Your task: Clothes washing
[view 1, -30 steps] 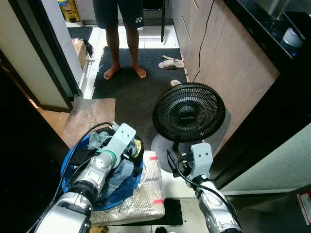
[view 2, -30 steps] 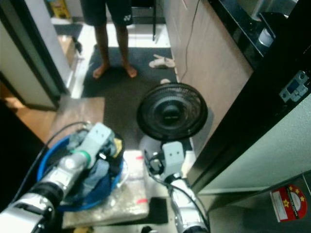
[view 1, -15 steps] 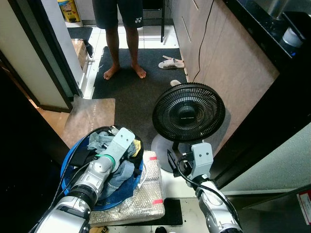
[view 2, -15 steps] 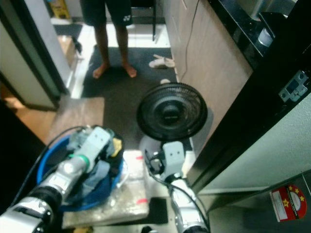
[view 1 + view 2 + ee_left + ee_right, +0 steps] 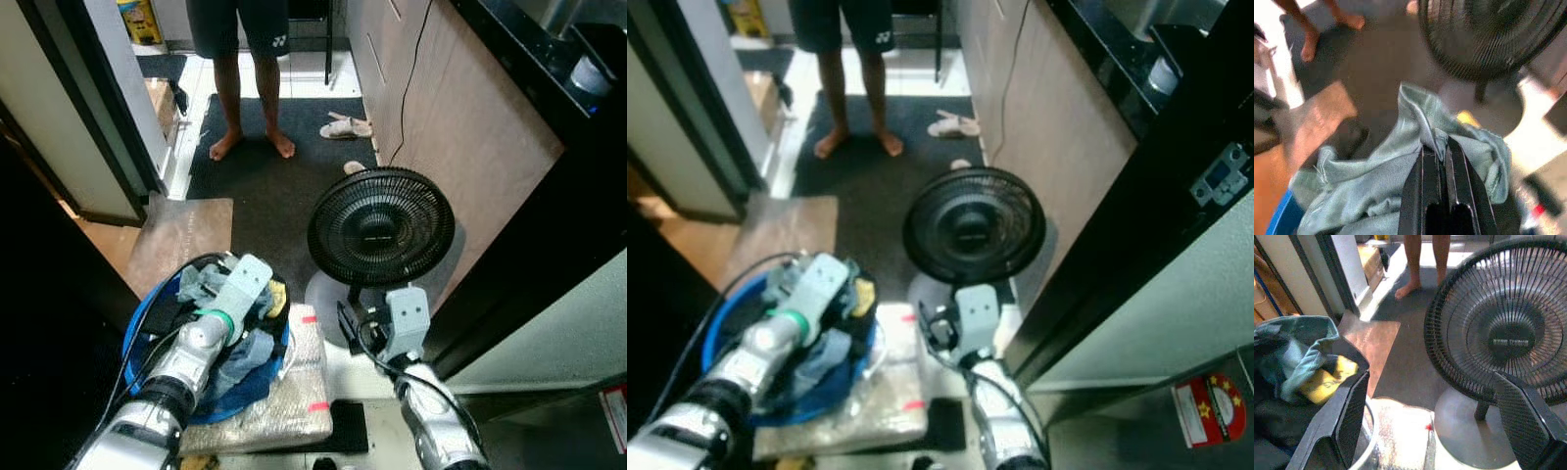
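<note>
The left hand (image 5: 1442,149) sits over the round blue plastic laundry basket (image 5: 137,333), its two black fingers (image 5: 1427,181) pinched together on a fold of pale grey-green denim cloth (image 5: 1381,171). The cloth lies on top of a heap of dark and yellow clothes (image 5: 260,299) in the basket, which rests on a sheet of clear bubble wrap (image 5: 284,401). The right hand (image 5: 1435,421) hangs with its fingers spread wide and holding nothing, in front of a black round-grilled floor fan (image 5: 380,227). A barefoot person (image 5: 250,69) stands on the dark mat (image 5: 265,186) beyond.
</note>
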You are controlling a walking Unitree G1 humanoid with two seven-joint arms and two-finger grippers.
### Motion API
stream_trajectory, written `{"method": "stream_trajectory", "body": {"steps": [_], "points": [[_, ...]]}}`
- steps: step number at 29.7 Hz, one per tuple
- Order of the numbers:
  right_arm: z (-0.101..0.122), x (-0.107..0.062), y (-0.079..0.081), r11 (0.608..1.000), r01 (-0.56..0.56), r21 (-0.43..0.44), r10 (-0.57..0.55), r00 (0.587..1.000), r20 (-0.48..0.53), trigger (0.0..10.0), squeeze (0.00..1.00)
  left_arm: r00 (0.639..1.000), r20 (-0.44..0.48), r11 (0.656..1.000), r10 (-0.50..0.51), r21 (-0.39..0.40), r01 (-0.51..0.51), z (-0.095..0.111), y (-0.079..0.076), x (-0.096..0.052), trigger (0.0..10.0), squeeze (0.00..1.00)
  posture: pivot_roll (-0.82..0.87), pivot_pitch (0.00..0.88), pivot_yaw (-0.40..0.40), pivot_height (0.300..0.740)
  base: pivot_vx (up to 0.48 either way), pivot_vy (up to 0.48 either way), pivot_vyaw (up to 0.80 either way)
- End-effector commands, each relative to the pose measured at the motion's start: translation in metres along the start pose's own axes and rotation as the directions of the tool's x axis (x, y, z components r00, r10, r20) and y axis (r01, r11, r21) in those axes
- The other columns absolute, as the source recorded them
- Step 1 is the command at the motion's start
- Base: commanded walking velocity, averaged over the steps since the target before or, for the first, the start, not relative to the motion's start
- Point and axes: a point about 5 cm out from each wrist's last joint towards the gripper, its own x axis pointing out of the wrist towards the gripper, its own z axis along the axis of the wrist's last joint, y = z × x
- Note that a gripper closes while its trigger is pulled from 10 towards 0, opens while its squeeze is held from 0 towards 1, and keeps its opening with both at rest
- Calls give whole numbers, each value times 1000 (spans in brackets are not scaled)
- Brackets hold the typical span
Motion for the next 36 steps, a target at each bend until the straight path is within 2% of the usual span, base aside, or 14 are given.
{"method": "stream_trajectory", "body": {"steps": [1,2,4,6,8,10,13,16,20,25,26,27,33,36], "points": [[-1,-3,-2,1000,18,18,-18,1000,-4,10000,0,998,49,999,-25,-31,26,9,-4,-1,10000,0,25,216,84,740,0,0,0],[9,0,-2,999,24,24,-25,999,37,10000,0,988,152,996,-42,-73,54,32,-7,-5,10000,0,30,207,90,740,0,0,0],[9,0,-2,999,24,24,-25,999,37,10000,0,988,152,996,-42,-73,54,32,-7,-5,10000,0,30,207,90,740,0,0,0],[30,6,-2,999,28,37,-32,992,121,10000,0,950,305,986,-68,-126,111,71,-12,-18,10000,0,34,192,98,740,0,0,0],[51,11,-2,998,30,48,-39,979,200,10000,0,916,392,976,-80,-155,151,97,-15,-29,10000,0,35,183,101,740,0,0,0],[59,12,-2,998,31,51,-42,973,227,10000,0,907,414,974,-80,-160,159,105,-15,-32,10000,0,35,183,101,740,0,0,0],[88,14,-5,998,39,56,-55,946,320,10000,0,883,460,970,-94,-156,185,124,-14,-48,10000,0,34,155,105,740,0,0,0],[100,13,-7,998,41,41,-53,934,354,10000,0,883,461,973,-94,-144,179,129,-11,-57,10000,0,31,137,108,740,0,0,0],[98,9,-11,999,47,-6,-42,941,336,10000,0,903,423,979,-82,-135,152,125,-6,-66,10000,0,31,127,105,740,0,0,0],[90,3,-12,999,25,47,-38,956,291,10000,0,921,386,984,-53,-134,113,119,-2,-69,10000,0,31,104,94,740,0,0,0],[87,1,-10,996,-3,92,-22,962,271,10000,827,924,380,985,-49,-136,108,117,-2,-69,10000,0,31,100,91,740,0,0,0],[83,0,-8,992,-29,123,-3,967,254,10000,1000,926,375,985,-45,-139,104,116,-2,-69,10000,0,31,100,91,740,0,0,0],[70,-1,2,967,-147,208,112,979,172,10000,1000,937,348,985,-33,-146,89,114,-3,-69,10000,0,29,97,85,740,0,0,0],[69,-18,14,876,-386,291,349,921,170,10000,1000,939,340,985,-45,-144,99,115,-8,-68,10000,0,31,93,75,740,0,0,0]]}}
